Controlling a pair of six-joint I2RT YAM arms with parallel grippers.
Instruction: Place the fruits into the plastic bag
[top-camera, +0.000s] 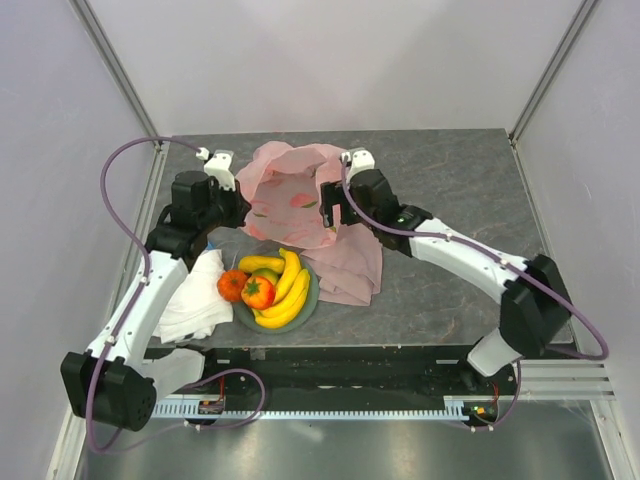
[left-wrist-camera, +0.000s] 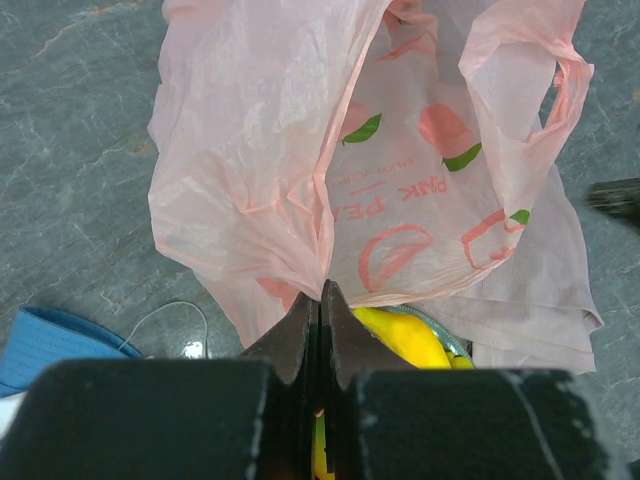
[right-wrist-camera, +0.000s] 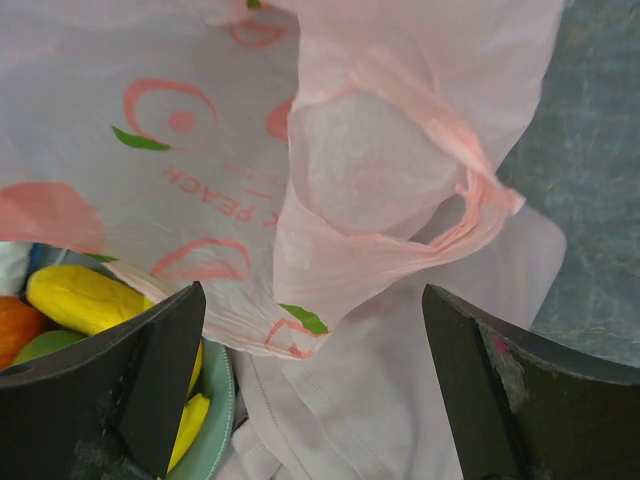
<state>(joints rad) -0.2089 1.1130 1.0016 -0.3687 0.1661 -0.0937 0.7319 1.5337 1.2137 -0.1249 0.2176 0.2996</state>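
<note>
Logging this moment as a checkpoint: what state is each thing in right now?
plastic bag: edge pinched, hanging slack, no fruit seen inside
left gripper: shut on the plastic bag
right gripper: open, beside a bag handle
bananas, tangerine, red fruit: piled on the plate
pink cloth: lying partly under the bag
white cloth: crumpled beside the plate

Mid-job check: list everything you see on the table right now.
plastic bag: one, pale pink, table centre, behind plate
bananas: one bunch, yellow, on plate
oblong fruit: one, yellow, on plate
small fruit: one, green-yellow, on plate
tangerine: one, orange, plate's left edge
round fruit: one, red, on plate
plate: one, grey-green, near edge
pink cloth: one, under bag
white cloth: one, left of plate
left tool: shut on bag
right tool: open, at bag
</note>
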